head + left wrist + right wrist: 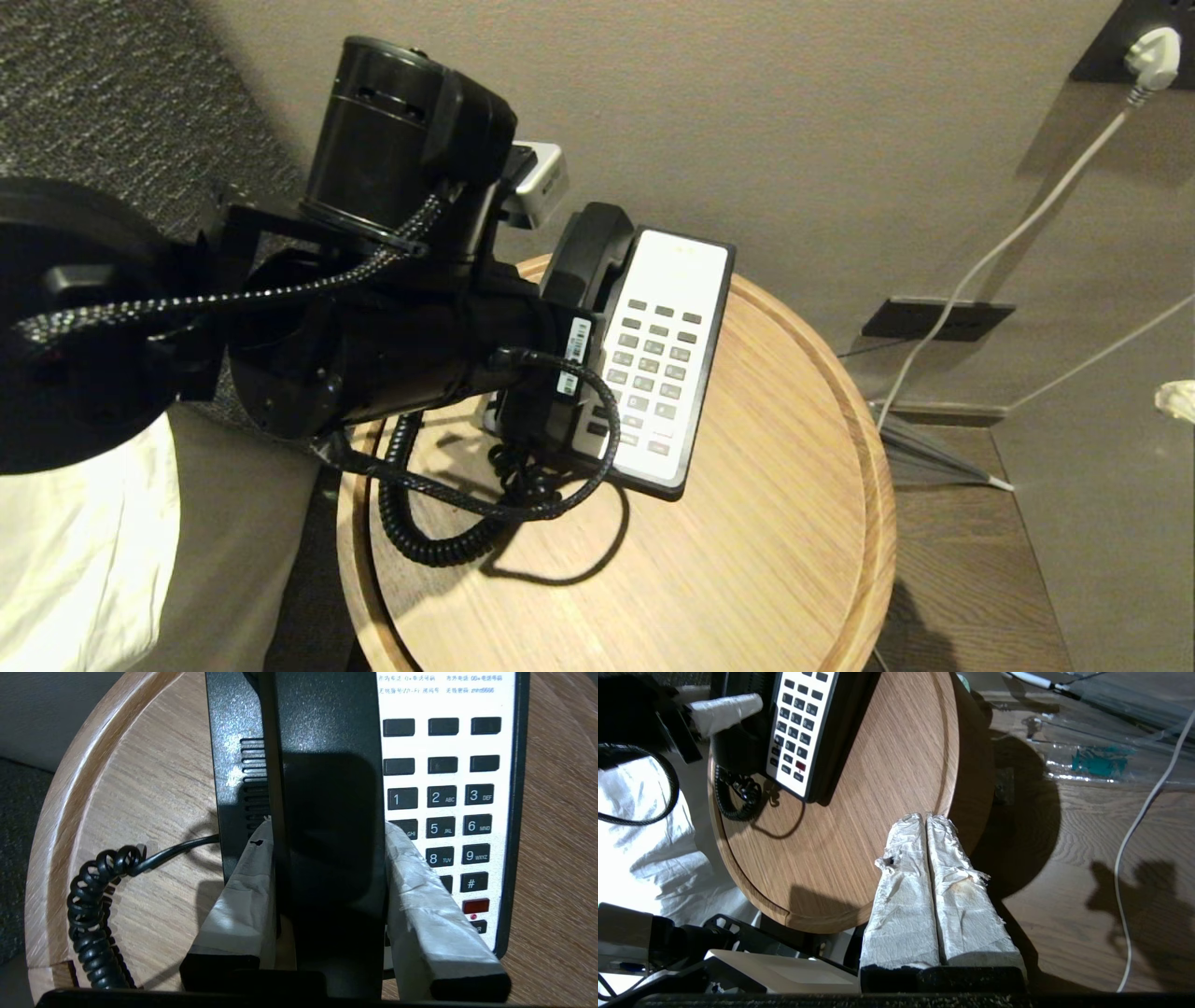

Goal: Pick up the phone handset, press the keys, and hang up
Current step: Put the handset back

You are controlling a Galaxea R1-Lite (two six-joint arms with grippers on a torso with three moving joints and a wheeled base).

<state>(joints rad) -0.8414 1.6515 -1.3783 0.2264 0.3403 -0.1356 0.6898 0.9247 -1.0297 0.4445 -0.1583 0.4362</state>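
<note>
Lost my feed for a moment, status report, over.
Left gripper clamped across phone handset, over phone base. Right gripper shut, empty, at the table's edge. Coiled cord slack, nothing blocking.

On the round table (766, 560) the phone base (667, 373) sits toward twelve o'clock from centre, the handset (583, 257) along its nine o'clock side, the coiled cord (420, 532) lying at seven o'clock of it.
</note>
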